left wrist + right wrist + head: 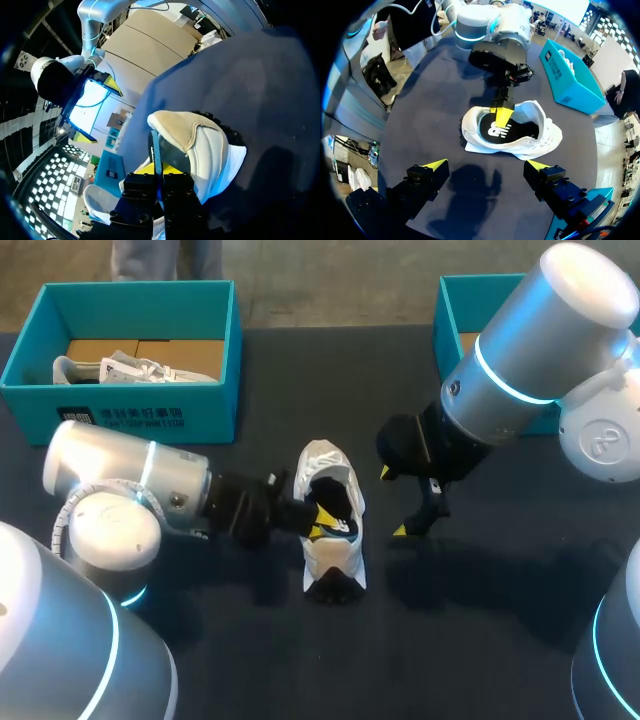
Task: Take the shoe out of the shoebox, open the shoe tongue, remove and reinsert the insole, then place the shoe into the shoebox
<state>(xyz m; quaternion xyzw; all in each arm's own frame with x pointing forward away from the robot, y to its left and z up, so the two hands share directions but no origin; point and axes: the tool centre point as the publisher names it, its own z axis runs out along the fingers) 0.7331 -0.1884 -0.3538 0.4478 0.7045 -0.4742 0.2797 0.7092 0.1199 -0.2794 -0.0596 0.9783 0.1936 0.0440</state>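
Observation:
A white shoe (338,540) lies on the dark table, toe toward the far side, with its black insole (336,496) showing in the opening. My left gripper (322,525) comes in from the shoe's left side and is shut on the insole (502,131). In the left wrist view that gripper (159,172) pinches the insole's thin edge (154,150), with the shoe (210,150) beside it. My right gripper (393,502) hangs open just right of the shoe, holding nothing. In its own view the right gripper (486,167) stands wide, the shoe (540,137) ahead of it.
A teal shoebox (120,405) at the back left holds another white shoe (130,368). A second teal box (452,310) stands at the back right, partly behind my right arm. My left gripper shows beyond the shoe in the right wrist view.

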